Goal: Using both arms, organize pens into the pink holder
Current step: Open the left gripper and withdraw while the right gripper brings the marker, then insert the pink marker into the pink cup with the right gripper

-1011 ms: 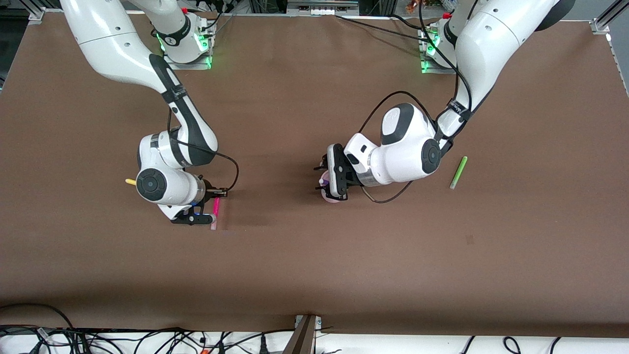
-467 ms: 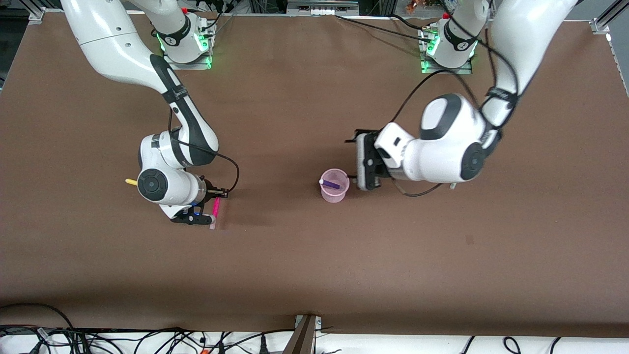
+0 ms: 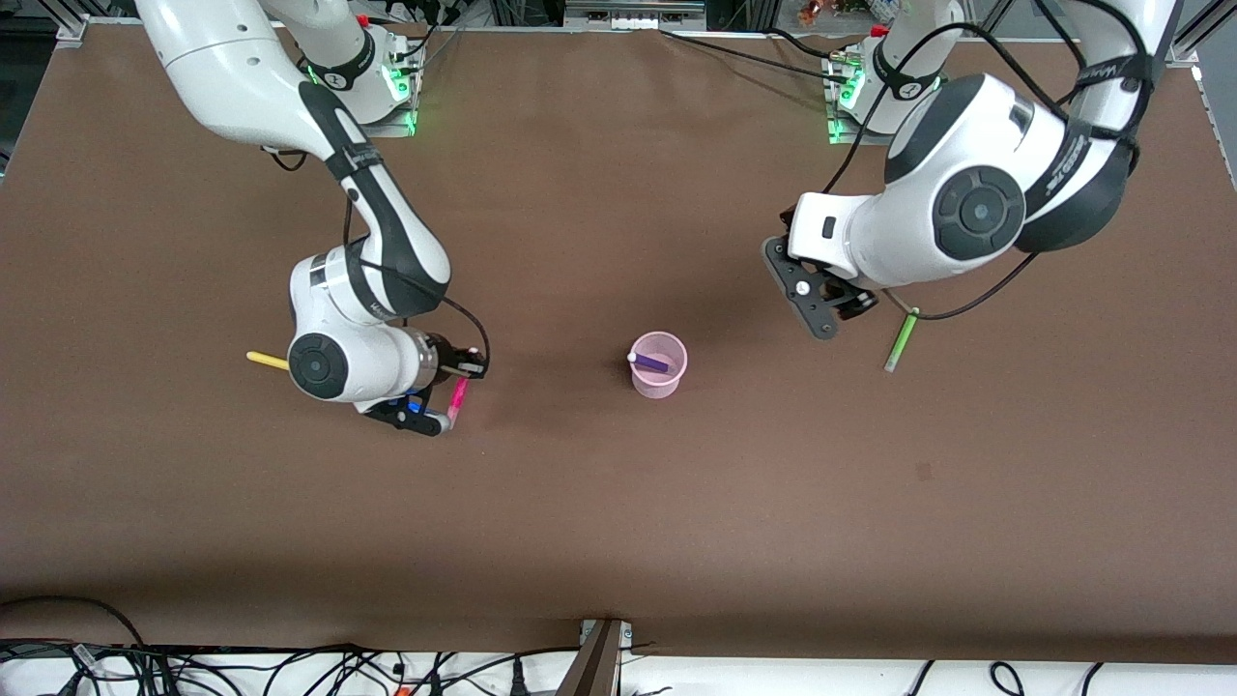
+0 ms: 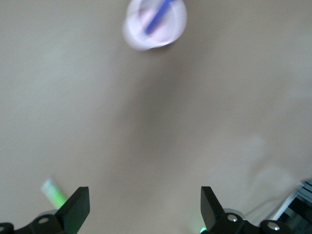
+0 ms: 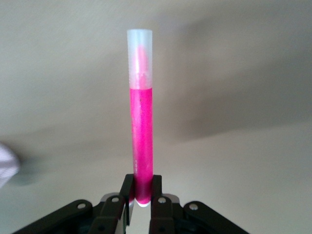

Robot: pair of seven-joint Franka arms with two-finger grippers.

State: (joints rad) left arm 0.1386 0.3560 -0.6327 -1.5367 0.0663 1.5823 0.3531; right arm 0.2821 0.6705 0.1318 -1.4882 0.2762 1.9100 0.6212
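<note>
Lifted off the counter (image 3: 580, 541), the pink pen (image 3: 457, 396) sits clamped in the right gripper (image 3: 454, 391), so carry it over to the pink holder (image 3: 658, 364) mid-counter, while the left gripper (image 3: 821, 304), fingers apart, nears the green pen (image 3: 902, 340).

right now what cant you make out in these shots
- Yellow pen: front view, most of it hidden under the right arm's wrist.
- Green pen: front view, its top end crossed by the left arm's cable; in the left wrist view it is blurred and cut off by a finger.
- Pink holder: left wrist view, blurred and cut by the frame's edge.
- Magenta pen: right wrist view, its gripped end hidden in the right gripper.
</note>
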